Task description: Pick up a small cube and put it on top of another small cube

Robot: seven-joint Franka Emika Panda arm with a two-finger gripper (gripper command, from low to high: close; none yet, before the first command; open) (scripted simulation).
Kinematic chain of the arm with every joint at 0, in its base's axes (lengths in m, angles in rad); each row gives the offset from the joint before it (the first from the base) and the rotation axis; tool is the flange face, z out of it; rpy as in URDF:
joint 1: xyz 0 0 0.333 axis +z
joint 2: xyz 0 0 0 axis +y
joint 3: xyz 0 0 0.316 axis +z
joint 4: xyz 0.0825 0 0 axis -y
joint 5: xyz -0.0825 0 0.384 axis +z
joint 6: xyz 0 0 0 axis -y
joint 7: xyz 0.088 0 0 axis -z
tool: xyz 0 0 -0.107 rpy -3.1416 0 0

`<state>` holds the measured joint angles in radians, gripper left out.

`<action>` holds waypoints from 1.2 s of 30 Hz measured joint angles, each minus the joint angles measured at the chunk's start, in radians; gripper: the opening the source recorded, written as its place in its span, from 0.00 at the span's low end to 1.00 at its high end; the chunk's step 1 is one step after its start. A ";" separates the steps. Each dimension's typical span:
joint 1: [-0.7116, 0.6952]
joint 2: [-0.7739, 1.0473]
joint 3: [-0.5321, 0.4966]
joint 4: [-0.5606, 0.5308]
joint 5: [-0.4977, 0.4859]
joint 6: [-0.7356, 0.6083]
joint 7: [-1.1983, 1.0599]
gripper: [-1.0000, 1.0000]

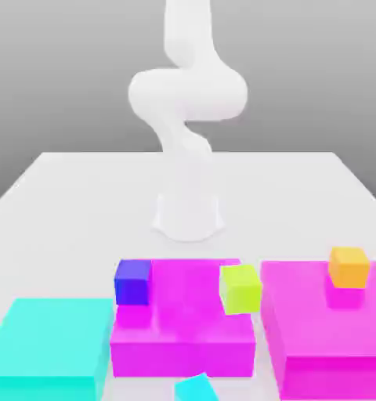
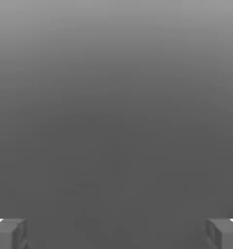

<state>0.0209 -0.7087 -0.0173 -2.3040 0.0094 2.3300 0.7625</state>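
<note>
Cyan cube [image 1: 196,388], small, sits nearest the camera, well apart from the gripper's [image 2: 116,234] jaws, which are spread and empty. Neither lifting nor stacking is done; the dark blue cube [image 1: 132,283], also away from the jaws, has nothing on top.

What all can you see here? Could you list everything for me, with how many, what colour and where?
Dark blue cube: one, dark blue, on the middle block, at the exterior view's left
Yellow-green cube: one, yellow-green, by the middle block's edge at the exterior view's right
Orange cube: one, orange, on the right-hand block
Cyan cube: one, cyan, in front of the middle block, cut off by the picture's edge
Middle block: one, magenta, between the other two
Right-hand block: one, magenta, exterior view's right
Cyan block: one, cyan, exterior view's left
Table: one, whitish, under everything
Arm: one, white, behind the blocks
Gripper: one, grey, open, hand view
</note>
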 joint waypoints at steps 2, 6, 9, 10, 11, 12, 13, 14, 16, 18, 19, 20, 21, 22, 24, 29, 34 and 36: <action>0.017 0.077 -0.014 -0.003 0.009 0.025 -0.032 0.50; 0.046 0.224 -0.039 -0.010 0.028 0.074 -0.095 0.50; 0.065 0.333 -0.054 -0.014 0.044 0.109 -0.143 0.50; 0.072 0.369 -0.060 -0.016 0.048 0.121 -0.158 0.50; 0.076 0.405 -0.064 -0.018 0.054 0.133 -0.175 0.50; 0.080 0.442 -0.066 -0.019 0.060 0.145 -0.191 0.50; 0.084 0.478 -0.069 -0.021 0.065 0.157 -0.207 0.50; 0.087 0.514 -0.071 -0.022 0.070 0.169 -0.223 0.50; 0.093 0.587 -0.074 -0.025 0.079 0.192 -0.254 0.50; 0.097 0.659 -0.074 -0.029 0.086 0.216 -0.283 0.50; 0.099 0.695 -0.074 -0.030 0.088 0.228 -0.297 0.50; 0.100 0.731 -0.074 -0.032 0.090 0.240 -0.310 0.50; 0.100 0.767 -0.073 -0.033 0.090 0.252 -0.323 0.50; 0.099 0.803 -0.072 -0.035 0.089 0.265 -0.334 0.50; 0.098 0.874 -0.070 -0.039 0.083 0.289 -0.355 0.50; 0.095 1.052 -0.067 -0.039 0.062 0.365 -0.391 0.50; 0.079 1.191 -0.047 -0.013 0.079 0.468 -0.408 0.00; 0.079 1.191 -0.047 -0.013 0.079 0.468 -0.408 0.00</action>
<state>0.0998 0.4820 -0.0644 -2.3174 0.0880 2.7977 0.3546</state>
